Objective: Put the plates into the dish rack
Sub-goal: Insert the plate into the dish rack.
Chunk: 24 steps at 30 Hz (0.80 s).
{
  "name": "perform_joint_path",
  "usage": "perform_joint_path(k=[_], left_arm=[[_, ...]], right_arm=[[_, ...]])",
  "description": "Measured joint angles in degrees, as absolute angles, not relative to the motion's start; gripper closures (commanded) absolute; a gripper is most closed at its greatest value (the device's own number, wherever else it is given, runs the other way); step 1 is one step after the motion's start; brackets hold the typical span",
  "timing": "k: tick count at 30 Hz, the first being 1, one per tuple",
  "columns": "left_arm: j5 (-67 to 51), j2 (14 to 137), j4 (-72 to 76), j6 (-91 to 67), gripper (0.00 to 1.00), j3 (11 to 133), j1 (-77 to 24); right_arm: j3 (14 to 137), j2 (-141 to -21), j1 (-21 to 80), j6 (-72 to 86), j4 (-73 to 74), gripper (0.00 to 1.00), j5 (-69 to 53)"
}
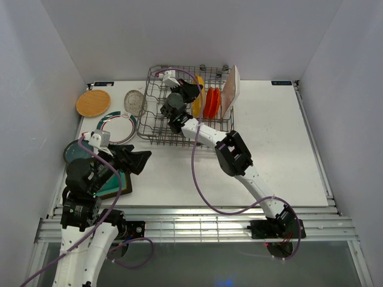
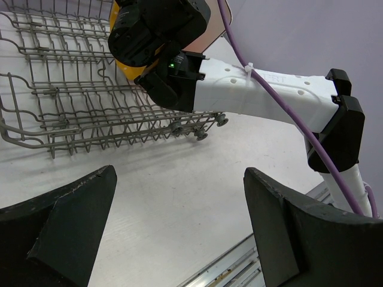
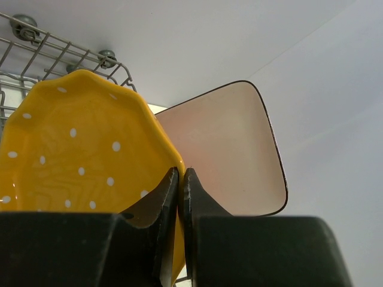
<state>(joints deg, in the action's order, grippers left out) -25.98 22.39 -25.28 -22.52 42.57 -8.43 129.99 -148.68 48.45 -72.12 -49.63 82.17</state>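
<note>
White matte worktop (image 1: 281,137), boxed in on three sides by plain pale walls: back wall (image 1: 179,36), left wall (image 1: 30,89), right wall (image 1: 353,89). At the far right corner of the worktop, a small dark label (image 1: 281,82); at the far left corner, a second label (image 1: 103,83). Along the right edge, a thin silver metal strip (image 1: 312,137). Across the near edge, side to side, slotted aluminium rails (image 1: 197,226). Below those, a dark glossy pane (image 1: 197,263) with a small blue glint (image 1: 224,281) near the bottom. In both wrist views, more of the same pale surfaces.
</note>
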Motion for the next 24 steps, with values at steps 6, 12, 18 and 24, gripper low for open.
perform_joint_path(k=[6, 12, 18, 24], left_arm=[[-26.0, 22.4, -25.3, -22.5, 0.02, 42.6, -8.4], [-26.0, 22.4, -25.3, -22.5, 0.02, 42.6, -8.4], [-26.0, 22.4, -25.3, -22.5, 0.02, 42.6, -8.4], [-26.0, 22.4, -25.3, -22.5, 0.02, 42.6, -8.4]], right_arm=[[131.0, -149.4, 48.5, -73.6, -49.8, 0.92, 82.2], [131.0, -149.5, 48.5, -74.0, -49.9, 0.92, 82.2], [130.9, -149.6, 48.7, -73.9, -51.0, 0.92, 82.6], [127.7, -147.5, 48.7, -71.9, -50.9, 0.92, 83.0]])
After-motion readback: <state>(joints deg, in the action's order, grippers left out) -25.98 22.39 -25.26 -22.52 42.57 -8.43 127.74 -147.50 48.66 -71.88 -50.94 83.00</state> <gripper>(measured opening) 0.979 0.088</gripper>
